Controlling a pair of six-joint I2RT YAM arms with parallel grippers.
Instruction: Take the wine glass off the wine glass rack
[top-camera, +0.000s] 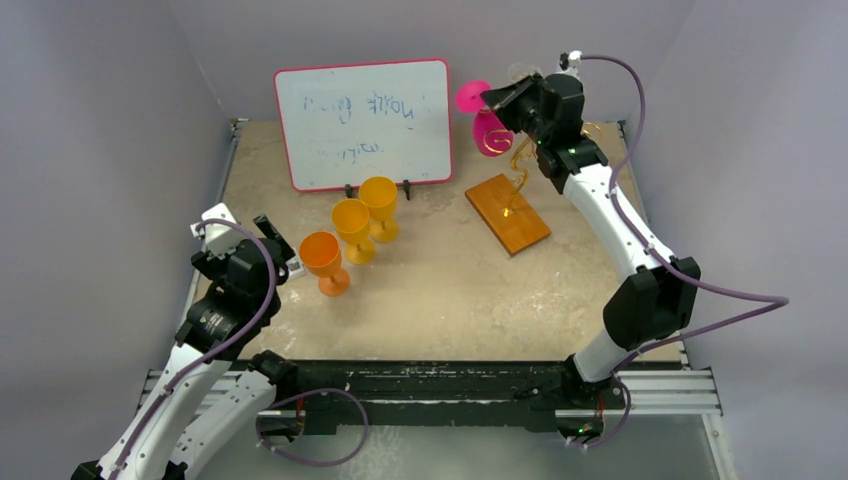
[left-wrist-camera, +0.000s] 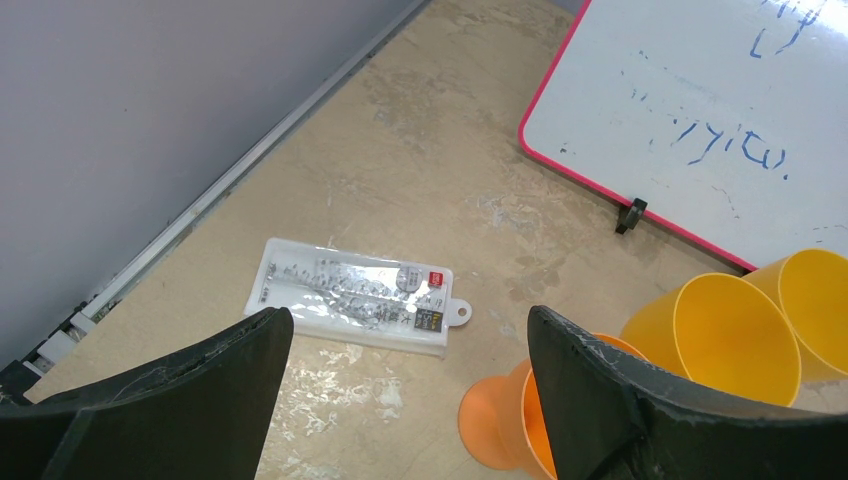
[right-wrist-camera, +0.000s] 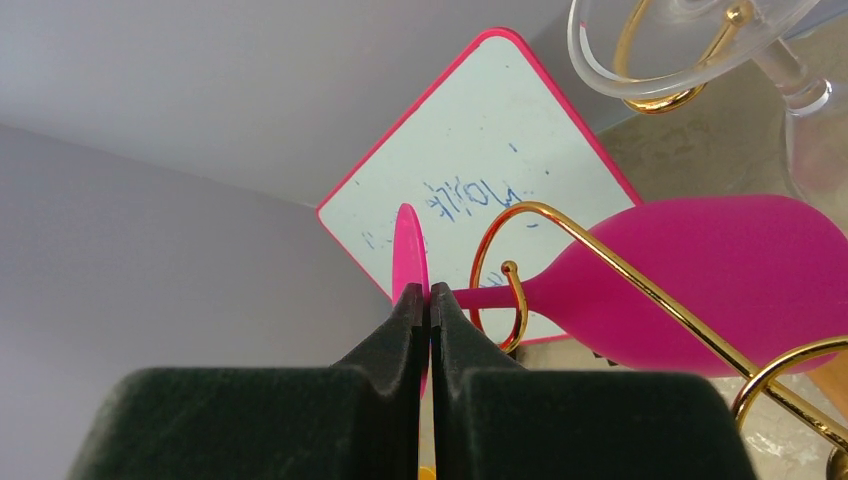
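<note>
Left gripper (left-wrist-camera: 408, 320), lower left of the top view: jaws wide apart, holding nothing, poised above the table (left-wrist-camera: 430, 150).
Clear plastic packet (left-wrist-camera: 355, 297): flat on the table just past the left fingertips.
Three orange goblets (top-camera: 352, 228): upright, in a diagonal row left of centre, close together.
Whiteboard (top-camera: 363, 122): red-framed, propped at the back, faint blue scribbles.
Wine glass rack (top-camera: 507, 215): wooden base right of centre, set at an angle; thin gold stem and curled arms rising toward the upper right.
Wine glass (right-wrist-camera: 720, 280): pink, hung on the rack. In the right wrist view the long axis is almost level. Foot disc edge-on at centre left, stem threaded through a gold curl, bowl pointing to the right edge and slightly raised.
Right gripper (right-wrist-camera: 428, 297): fingers pressed fully together, tips at the rim of the pink foot. Cannot tell whether the foot is pinched.
Clear glass (right-wrist-camera: 690, 45): upper right of the right wrist view, over another gold curl.
</note>
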